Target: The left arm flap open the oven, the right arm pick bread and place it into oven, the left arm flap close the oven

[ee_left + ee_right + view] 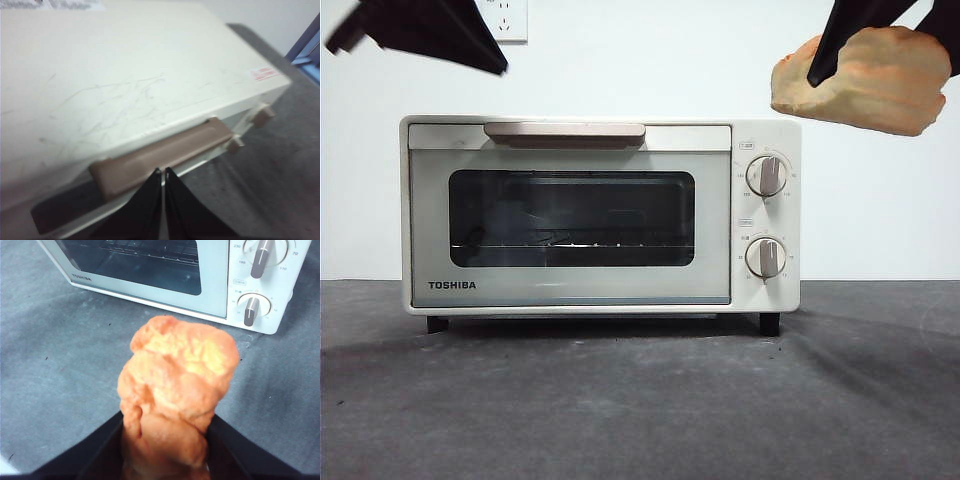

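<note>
The cream oven (570, 240) stands on the table with its glass door shut. In the front view my left gripper (490, 60) hangs above the oven's top left. The left wrist view shows my left gripper (163, 172) with its jaws pressed together, just over the beige handle (160, 155) and apart from it. My right gripper (880, 70) is shut on the golden-brown bread (870, 80), holding it in the air in front of the oven, off to the right. In the right wrist view the bread (180, 380) fills the gap between the jaws, with the oven (215, 280) beyond it.
Two round knobs (767, 175) sit on the oven's right panel. The dark grey table (640, 400) stretches in front of the oven. A white wall with a socket (505, 20) stands behind.
</note>
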Available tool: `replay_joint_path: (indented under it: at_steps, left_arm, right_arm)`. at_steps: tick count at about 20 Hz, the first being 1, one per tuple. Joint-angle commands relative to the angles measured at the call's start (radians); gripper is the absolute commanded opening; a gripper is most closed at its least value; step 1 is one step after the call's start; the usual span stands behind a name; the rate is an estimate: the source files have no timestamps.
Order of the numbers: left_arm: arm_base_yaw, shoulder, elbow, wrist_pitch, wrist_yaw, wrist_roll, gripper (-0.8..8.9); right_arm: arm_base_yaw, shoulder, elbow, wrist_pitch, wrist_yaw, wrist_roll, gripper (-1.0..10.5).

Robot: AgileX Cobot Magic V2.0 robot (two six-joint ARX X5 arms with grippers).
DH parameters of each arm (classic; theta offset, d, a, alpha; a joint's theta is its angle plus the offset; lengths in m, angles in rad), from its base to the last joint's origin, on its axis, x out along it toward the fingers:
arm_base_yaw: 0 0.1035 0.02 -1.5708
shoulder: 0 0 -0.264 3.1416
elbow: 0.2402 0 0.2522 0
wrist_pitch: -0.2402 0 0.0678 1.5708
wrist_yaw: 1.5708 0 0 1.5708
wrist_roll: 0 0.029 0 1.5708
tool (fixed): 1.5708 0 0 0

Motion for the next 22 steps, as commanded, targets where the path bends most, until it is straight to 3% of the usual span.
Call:
replay_joint_path:
  at_steps: [1, 16, 22]
  left_arm:
    - [-0.019, 0.063, 0.047, 0.029, -0.026, 0.039, 0.17]
    - [-0.047, 0.219, 0.072, 0.092, -0.050, 0.063, 0.17]
    - [-0.091, 0.220, 0.072, -0.038, -0.050, 0.067, 0.17]
  right_arm:
    - [0.011, 0.000, 0.017, 0.007, 0.001, -0.016, 2.0]
    - [0.011, -0.001, 0.017, 0.008, 0.001, -0.034, 2.0]
    - [0.011, -0.001, 0.017, 0.011, 0.001, -0.034, 2.0]
